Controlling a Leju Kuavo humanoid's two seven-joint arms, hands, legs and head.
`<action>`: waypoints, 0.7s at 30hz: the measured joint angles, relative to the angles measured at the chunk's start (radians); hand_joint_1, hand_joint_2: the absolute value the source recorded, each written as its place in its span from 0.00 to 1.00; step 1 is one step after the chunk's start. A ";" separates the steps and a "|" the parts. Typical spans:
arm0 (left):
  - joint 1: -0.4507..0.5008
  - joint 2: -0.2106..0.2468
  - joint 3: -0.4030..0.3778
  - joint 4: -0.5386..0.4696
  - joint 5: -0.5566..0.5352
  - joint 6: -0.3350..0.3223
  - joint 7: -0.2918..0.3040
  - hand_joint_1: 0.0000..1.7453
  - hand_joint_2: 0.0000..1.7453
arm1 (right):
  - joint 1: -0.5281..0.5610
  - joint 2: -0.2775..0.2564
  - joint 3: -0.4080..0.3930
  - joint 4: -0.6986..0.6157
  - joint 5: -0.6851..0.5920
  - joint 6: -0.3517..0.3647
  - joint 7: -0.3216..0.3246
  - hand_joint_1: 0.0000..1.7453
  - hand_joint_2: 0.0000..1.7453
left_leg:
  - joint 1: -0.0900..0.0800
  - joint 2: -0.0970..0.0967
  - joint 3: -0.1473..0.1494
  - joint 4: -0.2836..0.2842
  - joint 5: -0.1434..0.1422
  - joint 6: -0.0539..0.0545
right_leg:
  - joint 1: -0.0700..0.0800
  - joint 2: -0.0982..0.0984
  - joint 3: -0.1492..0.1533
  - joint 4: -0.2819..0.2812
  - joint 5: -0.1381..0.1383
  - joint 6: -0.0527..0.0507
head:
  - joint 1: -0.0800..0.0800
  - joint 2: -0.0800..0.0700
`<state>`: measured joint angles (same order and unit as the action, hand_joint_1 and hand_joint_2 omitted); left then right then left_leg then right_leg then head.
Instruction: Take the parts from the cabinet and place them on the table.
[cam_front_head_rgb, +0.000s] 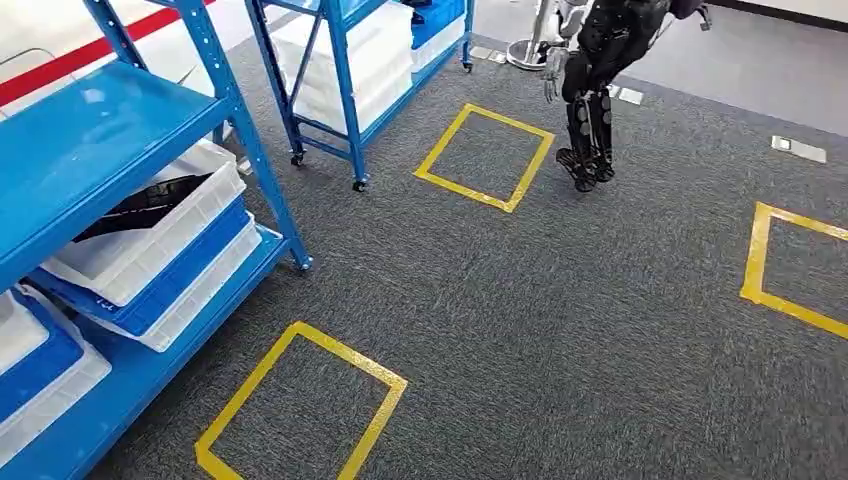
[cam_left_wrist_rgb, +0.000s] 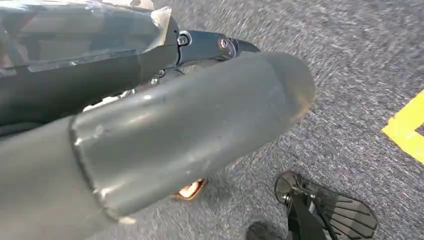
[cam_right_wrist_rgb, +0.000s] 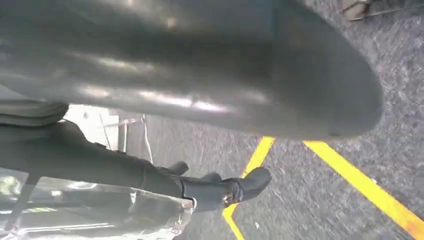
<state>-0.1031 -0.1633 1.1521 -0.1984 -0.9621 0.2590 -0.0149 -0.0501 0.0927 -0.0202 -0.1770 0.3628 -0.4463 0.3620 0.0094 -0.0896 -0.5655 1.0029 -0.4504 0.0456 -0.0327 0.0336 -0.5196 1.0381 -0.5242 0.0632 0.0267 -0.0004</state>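
Clearly my left robot hand and right robot hand hang over the carpet, and I cannot tell whether either grips anything (something glossy lies beside each). Dark parts sit in a white bin inside the blue cabinet. I should square up to that cabinet before reaching.

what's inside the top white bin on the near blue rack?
Head view: the white bin on the blue rack holds dark flat parts, lying tilted. The shelf above covers the bin's back half, so a count isn't possible.
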 joint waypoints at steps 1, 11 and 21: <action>0.000 0.000 0.000 0.000 0.000 0.000 0.000 0.00 0.00 | 0.001 0.000 0.001 0.001 0.000 0.000 0.000 0.00 0.00 | -0.003 -0.007 -0.003 0.008 -0.003 -0.009 | -0.002 0.031 0.003 -0.022 -0.003 -0.003 | 0.002 0.000; 0.002 0.000 0.002 0.000 -0.002 0.001 0.000 0.00 0.00 | 0.001 0.001 0.003 0.002 0.000 0.007 0.002 0.00 0.00 | 0.003 0.082 -0.162 0.318 -0.150 -0.047 | 0.015 -0.079 0.009 -0.029 0.006 -0.071 | -0.015 0.000; 0.001 0.003 0.001 0.000 -0.012 -0.004 -0.006 0.00 0.00 | -0.008 0.010 0.003 0.000 0.000 0.009 0.003 0.00 0.00 | -0.022 0.131 -0.011 0.003 -0.007 0.002 | 0.042 -0.181 0.037 -0.041 -0.013 -0.055 | -0.016 0.000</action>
<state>-0.1019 -0.1598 1.1528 -0.1987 -0.9739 0.2548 -0.0206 -0.0582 0.1026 -0.0175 -0.1770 0.3624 -0.4372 0.3647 -0.0124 0.0412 -0.5767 1.0060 -0.4577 0.0475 0.0089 -0.1478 -0.4824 0.9971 -0.5370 0.0087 0.0107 -0.0004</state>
